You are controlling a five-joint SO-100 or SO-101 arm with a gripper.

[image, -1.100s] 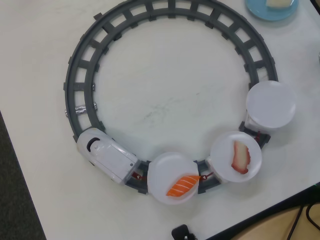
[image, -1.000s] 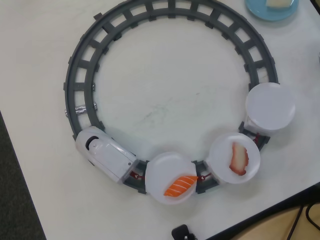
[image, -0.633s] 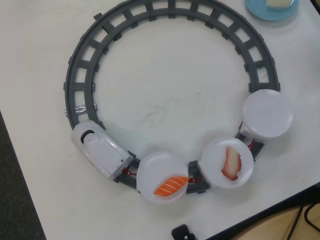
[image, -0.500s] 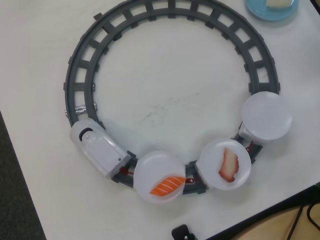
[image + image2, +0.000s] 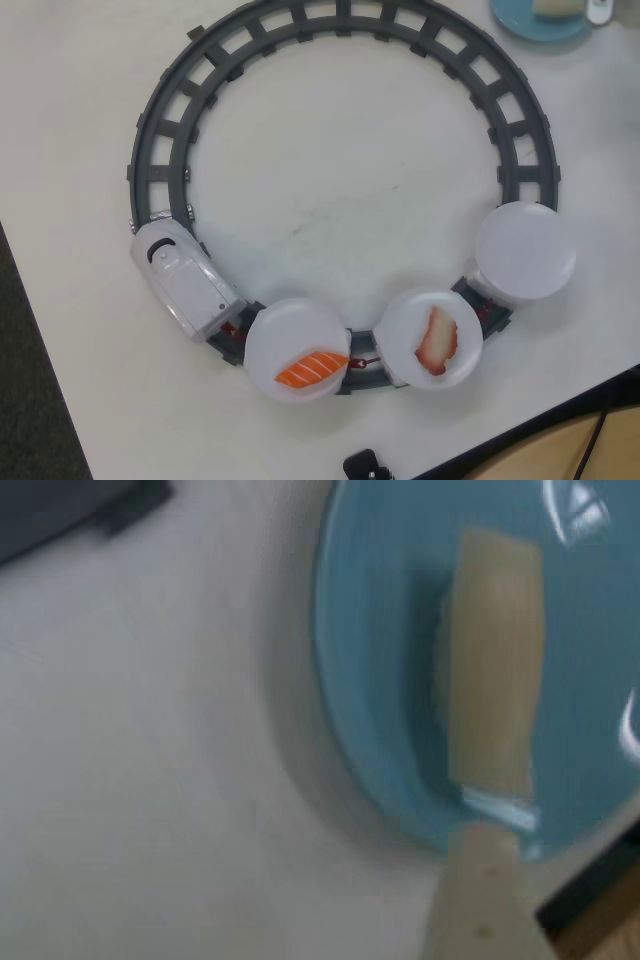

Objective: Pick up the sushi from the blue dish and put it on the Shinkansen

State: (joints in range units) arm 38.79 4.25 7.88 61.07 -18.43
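The pale cream sushi [image 5: 495,660] lies on the blue dish [image 5: 380,680], in the right half of the wrist view. One beige finger [image 5: 480,900] of my gripper [image 5: 560,820] comes in from the bottom edge, its tip at the sushi's near end. No second finger closes against it, so the jaws stand open. In the overhead view the dish [image 5: 525,22] and sushi [image 5: 556,8] sit at the top right edge, with a bit of my gripper [image 5: 598,10] beside them. The white Shinkansen [image 5: 185,280] stands on the track at the left and pulls three round plates; the rear one [image 5: 525,250] is empty.
The grey ring track [image 5: 340,25] fills the table's middle. The first plate [image 5: 285,335] carries an orange striped piece [image 5: 310,368], the second [image 5: 408,330] a red-and-white piece [image 5: 437,342]. The table edge runs along the bottom right and left. A small black object [image 5: 365,465] lies at the front edge.
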